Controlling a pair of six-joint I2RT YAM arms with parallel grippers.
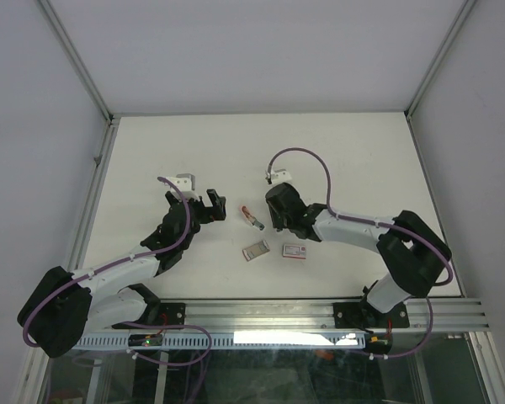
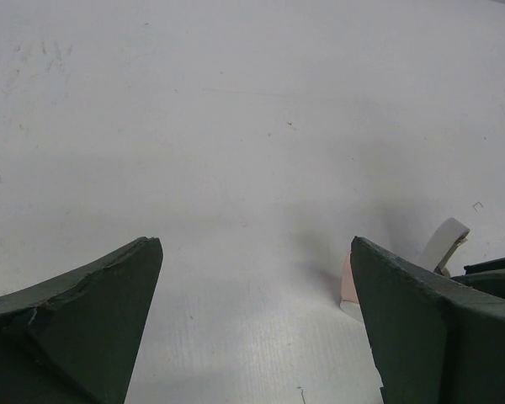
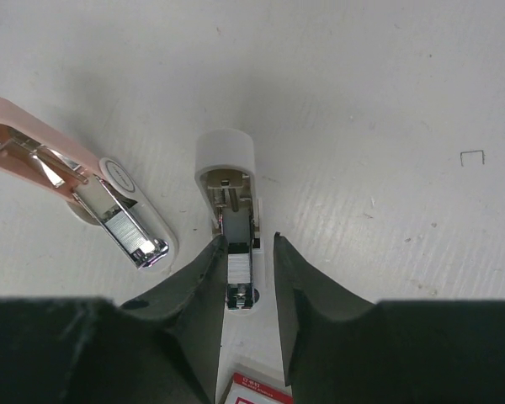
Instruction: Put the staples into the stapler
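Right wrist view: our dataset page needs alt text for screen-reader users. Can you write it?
The right pincer straddles a white stapler part with staples in its metal channel. A pink stapler part lies at left, a loose staple at right, a red-labelled box at the bottom edge.

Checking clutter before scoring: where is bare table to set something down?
The table is bare beyond both tools, up to its far edge. Crowded: the center, where the stapler lies between left tool and right tool, with staple tray and staple box nearer.
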